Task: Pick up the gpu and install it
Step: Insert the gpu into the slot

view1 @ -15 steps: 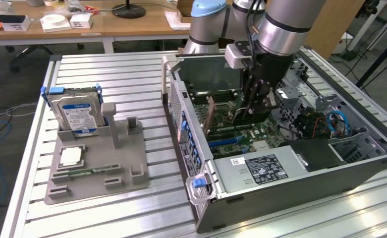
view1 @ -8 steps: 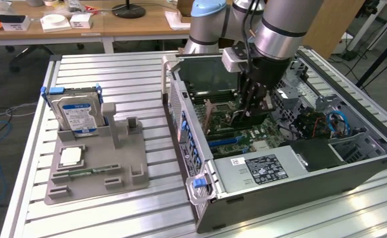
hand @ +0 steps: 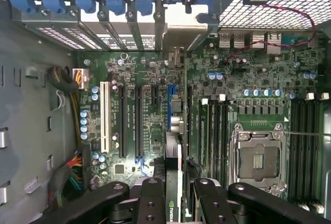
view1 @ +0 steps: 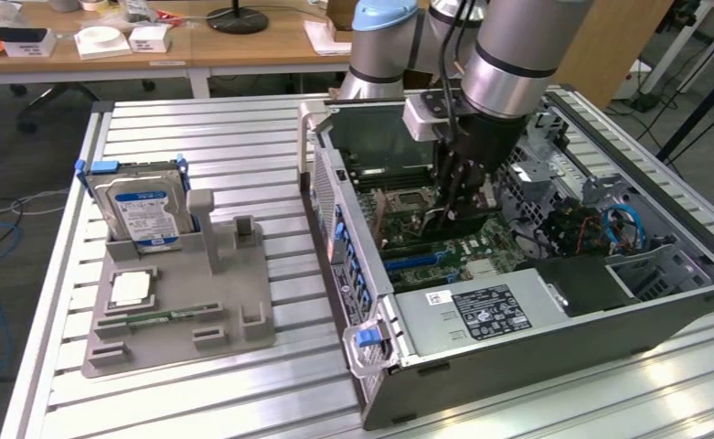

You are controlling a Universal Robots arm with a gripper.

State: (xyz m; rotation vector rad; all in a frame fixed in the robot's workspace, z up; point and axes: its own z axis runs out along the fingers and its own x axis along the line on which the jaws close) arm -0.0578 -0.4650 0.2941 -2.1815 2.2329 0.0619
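The claw [hand: 174, 195] hangs inside the open case [view1: 369, 384], hemmed by drive cage [view1: 649, 265] and rear wall [view1: 388, 128].

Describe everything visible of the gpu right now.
The gpu stands on edge between the fingers of the gripper, seen edge-on in the wrist view: a thin card with a black cooler face bearing an NVIDIA logo. It sits over the blue expansion slot of the green motherboard, inside the open computer case.

GPU [hand: 175, 182]: thin card, held edge-on, upright, at lower centre of the wrist view, above the motherboard slots.
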